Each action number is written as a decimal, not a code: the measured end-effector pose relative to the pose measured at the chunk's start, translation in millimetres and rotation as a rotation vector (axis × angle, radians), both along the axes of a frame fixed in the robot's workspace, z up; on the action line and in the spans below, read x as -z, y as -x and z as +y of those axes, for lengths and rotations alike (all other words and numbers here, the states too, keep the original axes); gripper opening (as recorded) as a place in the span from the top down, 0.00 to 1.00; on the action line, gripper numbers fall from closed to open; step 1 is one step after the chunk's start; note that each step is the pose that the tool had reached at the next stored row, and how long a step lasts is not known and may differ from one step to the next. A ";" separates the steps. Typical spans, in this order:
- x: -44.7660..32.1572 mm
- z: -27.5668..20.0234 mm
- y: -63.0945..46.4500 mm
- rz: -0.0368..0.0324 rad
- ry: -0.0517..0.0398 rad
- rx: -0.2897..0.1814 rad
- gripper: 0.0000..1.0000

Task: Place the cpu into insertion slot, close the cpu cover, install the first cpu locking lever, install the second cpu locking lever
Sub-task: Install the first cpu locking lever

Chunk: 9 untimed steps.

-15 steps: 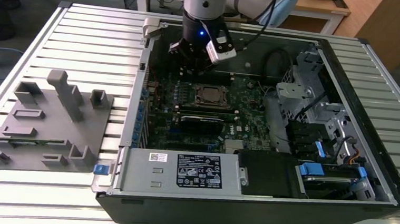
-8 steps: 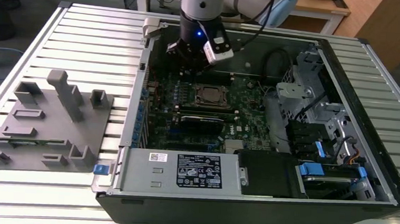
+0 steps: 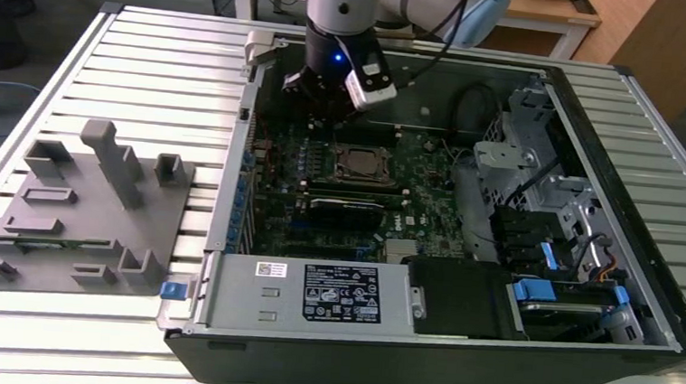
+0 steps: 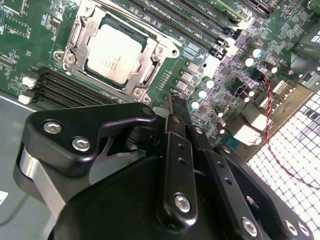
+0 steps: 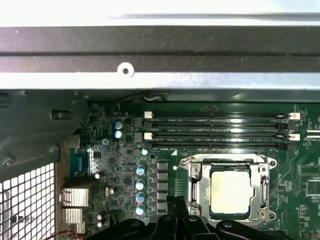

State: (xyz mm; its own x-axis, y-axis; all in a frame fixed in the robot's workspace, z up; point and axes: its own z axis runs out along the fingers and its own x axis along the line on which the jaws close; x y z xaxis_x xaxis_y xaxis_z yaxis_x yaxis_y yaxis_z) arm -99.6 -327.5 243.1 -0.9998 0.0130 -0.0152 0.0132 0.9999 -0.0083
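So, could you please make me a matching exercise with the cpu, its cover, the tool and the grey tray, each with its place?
Things:
1 cpu
2 cover
3 tool
4 grey tray

Places:
a outside the case, at the exterior view's left
b over the green board, beside the cover
c inside the cover's cut-out
d lying flat around the cpu

Pairs: 1c, 2d, 3b, 4a

Some print is legible; a label [image 3: 342,293] sits on the power supply [image 3: 238,301].
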 end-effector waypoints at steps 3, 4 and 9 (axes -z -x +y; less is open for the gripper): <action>0.2 3.1 0.3 0.0000 0.0000 0.000 0.89; 0.1 3.8 0.3 0.0000 0.0000 0.000 0.89; -0.3 4.1 0.3 0.0001 0.0001 0.000 0.89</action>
State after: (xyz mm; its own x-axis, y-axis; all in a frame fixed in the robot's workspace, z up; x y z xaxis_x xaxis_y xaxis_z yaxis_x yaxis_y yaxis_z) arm -99.9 -323.3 243.4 -0.9998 0.0131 -0.0151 0.0132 0.9999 -0.0084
